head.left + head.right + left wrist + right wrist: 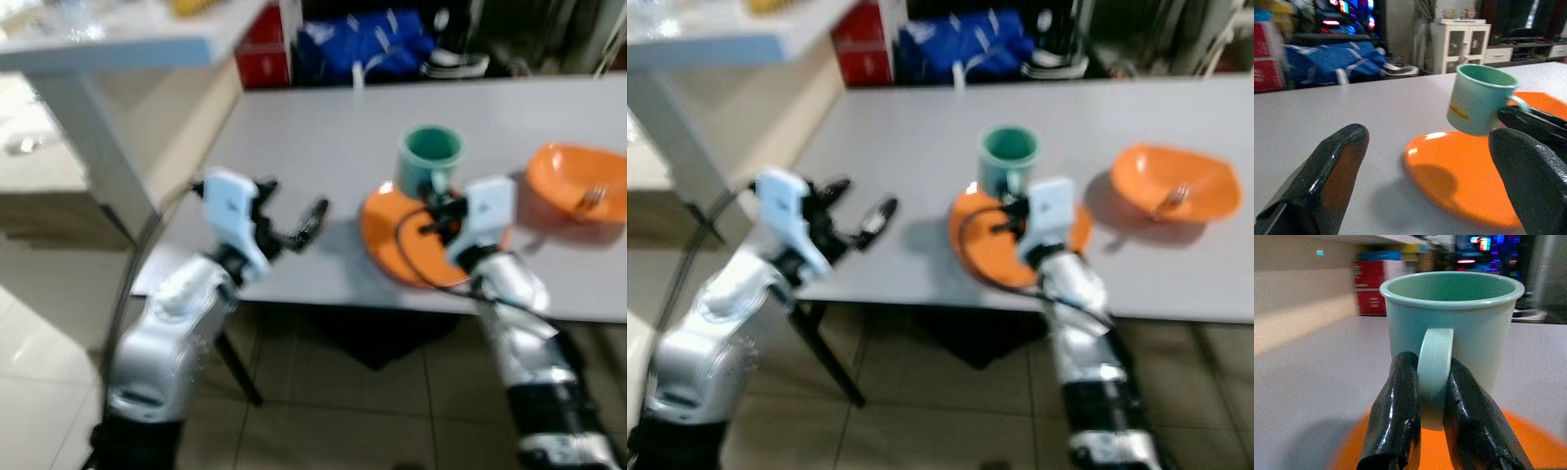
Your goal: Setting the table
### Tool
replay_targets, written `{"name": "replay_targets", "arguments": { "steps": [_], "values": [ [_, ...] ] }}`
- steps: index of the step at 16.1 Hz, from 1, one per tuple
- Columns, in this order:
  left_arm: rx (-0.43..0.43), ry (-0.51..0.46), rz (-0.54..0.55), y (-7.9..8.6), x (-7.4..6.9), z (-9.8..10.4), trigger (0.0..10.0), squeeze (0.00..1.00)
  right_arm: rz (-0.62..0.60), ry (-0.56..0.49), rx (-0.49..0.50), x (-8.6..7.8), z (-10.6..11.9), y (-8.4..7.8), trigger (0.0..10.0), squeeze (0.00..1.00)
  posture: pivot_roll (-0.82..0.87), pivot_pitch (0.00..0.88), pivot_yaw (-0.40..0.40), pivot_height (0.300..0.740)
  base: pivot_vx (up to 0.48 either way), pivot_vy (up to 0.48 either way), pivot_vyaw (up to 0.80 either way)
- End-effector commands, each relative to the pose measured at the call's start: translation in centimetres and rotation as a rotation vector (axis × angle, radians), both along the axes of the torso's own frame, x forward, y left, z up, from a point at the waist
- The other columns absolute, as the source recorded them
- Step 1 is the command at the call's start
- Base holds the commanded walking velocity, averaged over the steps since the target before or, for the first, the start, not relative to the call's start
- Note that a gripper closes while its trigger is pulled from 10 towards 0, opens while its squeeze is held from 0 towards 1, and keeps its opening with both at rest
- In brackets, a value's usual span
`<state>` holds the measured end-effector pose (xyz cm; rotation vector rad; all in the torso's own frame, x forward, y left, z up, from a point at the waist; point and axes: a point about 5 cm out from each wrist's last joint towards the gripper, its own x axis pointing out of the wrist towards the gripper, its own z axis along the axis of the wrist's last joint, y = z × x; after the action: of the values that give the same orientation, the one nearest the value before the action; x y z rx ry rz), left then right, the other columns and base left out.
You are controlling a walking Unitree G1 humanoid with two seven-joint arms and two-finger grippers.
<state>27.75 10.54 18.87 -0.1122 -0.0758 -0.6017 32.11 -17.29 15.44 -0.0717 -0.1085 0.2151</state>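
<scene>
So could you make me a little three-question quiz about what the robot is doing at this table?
1. True or false: the right gripper has its jaws shut on the handle of the green mug.
2. What lies under the lifted mug? A) orange plate B) orange bowl C) bare floor
3. Fill in: the left gripper hovers over the grey table with its jaws ____.

Key: 1 true; 2 A; 3 open.
</scene>
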Motion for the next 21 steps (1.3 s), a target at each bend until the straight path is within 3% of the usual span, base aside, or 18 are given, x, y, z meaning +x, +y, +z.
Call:
{"name": "replay_targets", "arguments": {
  "steps": [1,13,21],
  "values": [
    [0.013,-0.025,0.029,0.9,0.1,0.5,10.0,0.0,0.033,-0.046,0.009,0.5,1.1,1.1,0.0,0.0,-0.22,0.0,0.121,0.74,0.0,0.0,0.0],
    [0.019,-0.023,0.022,0.4,0.0,0.4,10.0,0.0,0.048,-0.041,0.019,2.8,1.3,2.6,0.0,0.0,-0.21,0.0,0.116,0.74,0.0,0.0,0.0],
    [0.067,-0.048,0.0,0.0,-0.1,0.3,10.0,0.0,0.03,-0.047,0.02,3.6,1.2,2.5,0.0,0.0,-0.21,0.0,0.121,0.74,0.476,0.0,0.0]
  ]
}}
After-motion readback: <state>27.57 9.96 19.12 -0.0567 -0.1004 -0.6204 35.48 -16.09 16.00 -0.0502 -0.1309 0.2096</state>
